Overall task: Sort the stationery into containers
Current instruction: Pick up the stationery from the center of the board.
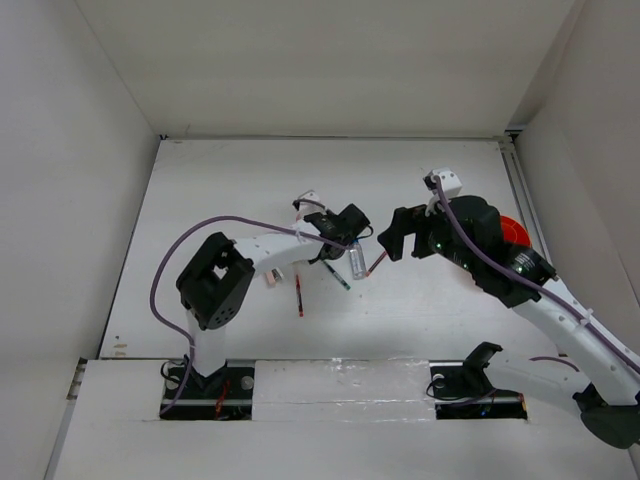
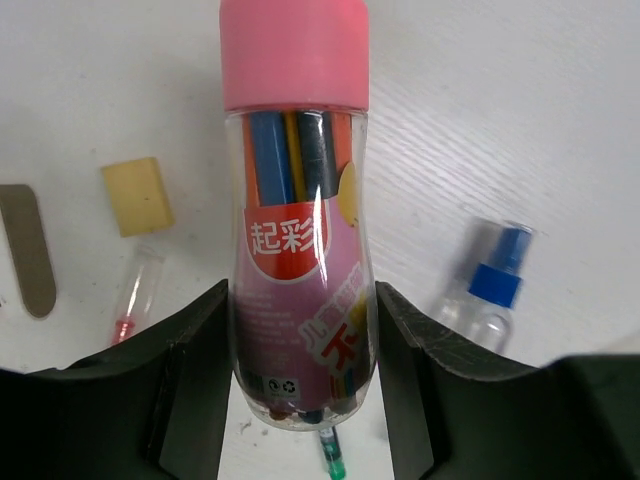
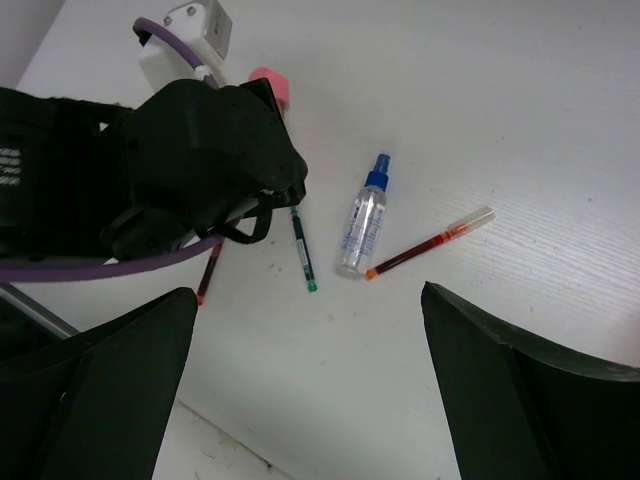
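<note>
**Sorting barely started: tube in the left jaws, everything else loose**

Progress, as judged from how things lie:
- Orange-red cup [image 1: 512, 231] sits at the right of the white table [image 1: 200, 200], mostly hidden behind the right arm. Contents cannot be told.
- Every item in view lies outside the cup. First pick is in hand; all the placing is left.

Grippers:
- Left gripper [image 1: 345, 224]: its fingers [image 2: 190, 380] press on both sides of the pink-capped tube [image 2: 298, 230], pinching it low on the body. Tube is mid-table, well apart from the cup.
- Right gripper [image 3: 305, 300]: jaws spread wide, holding nothing, above the loose items.

Loose on the table:
- Blue-capped bottle [image 3: 364, 215], lying down.
- Orange pen [image 3: 430, 245], one end at the bottle's base.
- Green pen [image 3: 302, 250], red pen [image 1: 299, 295].
- Pink-white piece [image 1: 270, 277].
- Tan eraser [image 2: 138, 195].

Tube's look: clear, slightly waisted plastic, broad pink cap, red-and-pink label with white characters, coloured sticks packed inside.
</note>
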### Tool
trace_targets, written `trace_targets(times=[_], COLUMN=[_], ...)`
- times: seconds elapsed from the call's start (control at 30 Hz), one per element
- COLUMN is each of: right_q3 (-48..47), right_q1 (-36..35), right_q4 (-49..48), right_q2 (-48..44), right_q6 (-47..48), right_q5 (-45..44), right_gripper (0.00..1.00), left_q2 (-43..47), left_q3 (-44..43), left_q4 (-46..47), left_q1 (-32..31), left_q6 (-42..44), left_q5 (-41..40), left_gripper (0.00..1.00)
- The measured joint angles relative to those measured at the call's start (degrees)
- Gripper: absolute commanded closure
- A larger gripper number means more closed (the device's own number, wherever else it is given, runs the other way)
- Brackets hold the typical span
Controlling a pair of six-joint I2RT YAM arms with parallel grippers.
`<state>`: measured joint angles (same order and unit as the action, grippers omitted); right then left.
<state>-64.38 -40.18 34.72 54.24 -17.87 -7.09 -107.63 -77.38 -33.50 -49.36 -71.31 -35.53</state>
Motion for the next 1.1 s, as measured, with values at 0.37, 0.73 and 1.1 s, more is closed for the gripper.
trace_targets(times=[0.37, 0.73, 1.1], right_q3=[0.26, -0.31, 1.44], right_q1=[3.98, 6.10, 6.10], right_q4=[-3.08, -11.85, -21.03], right_q2=[-5.35, -3.41, 2.16], right_q6=[-2.89, -6.43, -10.27], right_q5=[-1.86, 6.43, 14.60], right_gripper=[0.00, 0.00, 0.00], left_q2=[24.26, 38.73, 41.81], left_q3=[20.94, 34.99, 35.63], left_q4=[31.06, 51.84, 56.48], left_q1=[-6.75, -6.10, -6.10], left_q6=[26.71, 47.01, 53.44], left_q5=[-1.16, 14.64, 28.48], left_gripper=[1.00, 1.00, 1.00])
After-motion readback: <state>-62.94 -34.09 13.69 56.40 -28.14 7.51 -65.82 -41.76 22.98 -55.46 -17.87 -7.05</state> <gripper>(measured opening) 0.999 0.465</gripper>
